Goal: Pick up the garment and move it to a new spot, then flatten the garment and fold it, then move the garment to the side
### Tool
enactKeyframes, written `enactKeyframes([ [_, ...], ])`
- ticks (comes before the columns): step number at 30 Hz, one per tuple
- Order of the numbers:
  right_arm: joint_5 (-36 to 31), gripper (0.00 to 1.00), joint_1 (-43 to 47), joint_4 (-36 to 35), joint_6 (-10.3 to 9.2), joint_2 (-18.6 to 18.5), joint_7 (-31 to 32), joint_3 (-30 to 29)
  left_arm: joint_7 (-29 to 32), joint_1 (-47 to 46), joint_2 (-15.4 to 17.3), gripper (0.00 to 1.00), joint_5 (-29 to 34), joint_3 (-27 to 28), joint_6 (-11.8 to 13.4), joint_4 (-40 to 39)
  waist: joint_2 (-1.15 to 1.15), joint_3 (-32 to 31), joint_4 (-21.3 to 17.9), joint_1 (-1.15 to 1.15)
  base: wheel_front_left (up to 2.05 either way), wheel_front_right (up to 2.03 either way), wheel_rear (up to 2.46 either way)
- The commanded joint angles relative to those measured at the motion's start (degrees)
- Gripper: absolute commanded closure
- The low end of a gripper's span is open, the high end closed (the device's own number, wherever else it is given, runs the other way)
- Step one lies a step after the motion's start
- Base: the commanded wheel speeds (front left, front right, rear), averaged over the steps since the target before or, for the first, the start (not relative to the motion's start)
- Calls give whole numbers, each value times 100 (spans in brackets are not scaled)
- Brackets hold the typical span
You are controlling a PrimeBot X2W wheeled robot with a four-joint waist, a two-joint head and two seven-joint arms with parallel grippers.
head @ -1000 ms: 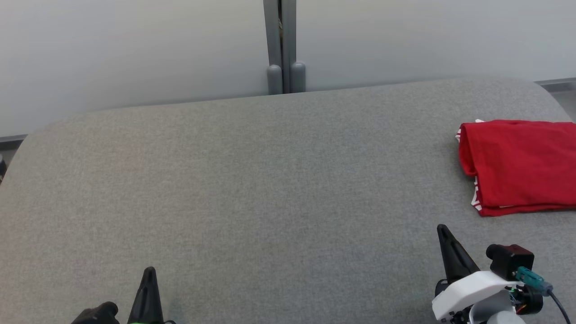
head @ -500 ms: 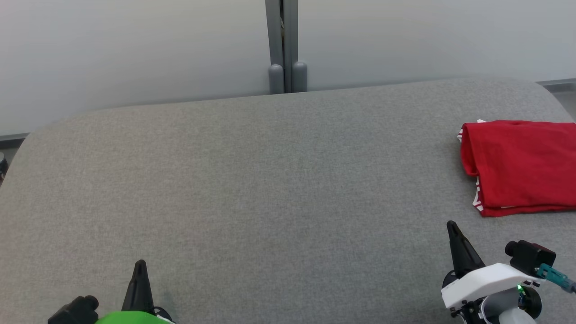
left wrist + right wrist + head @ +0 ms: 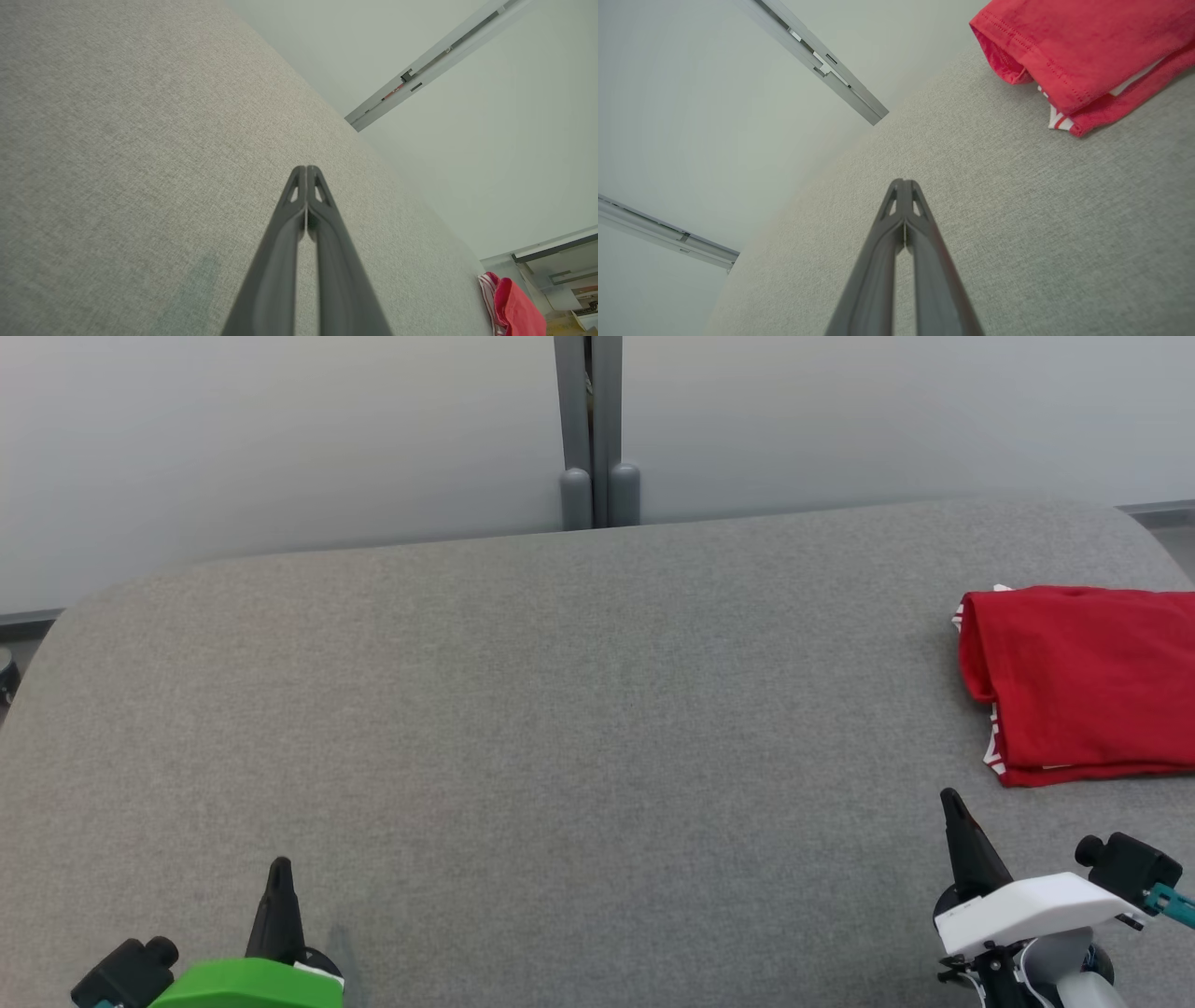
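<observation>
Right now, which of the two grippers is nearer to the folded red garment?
The right gripper, the white-bodied one: the red garment lies just beyond it. The green-bodied left gripper is far off.

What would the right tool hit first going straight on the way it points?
Probably only the grey surface ahead of the right tool; the red garment lies right of that line. Depth is unclear.

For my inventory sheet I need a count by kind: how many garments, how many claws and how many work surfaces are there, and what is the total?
Garment, red, folded: 1
Claws, the left claw and the right claw, both shut and empty: 2
Grey fabric surface: 1
Total: 4
</observation>
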Motion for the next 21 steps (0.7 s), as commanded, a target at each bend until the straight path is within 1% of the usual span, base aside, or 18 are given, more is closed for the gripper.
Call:
enactKeyframes([
  [1,210,100,-153,-103,-2,-29,41,-40,40,-201,29,100,-184,56,-24,-80,0,1,3,0,0,0,0],
  [21,1566,100,-193,-188,-3,-38,402,-184,392,-429,37,100,-1409,231,-63,-85,0,10,38,0,0,0,0],
])
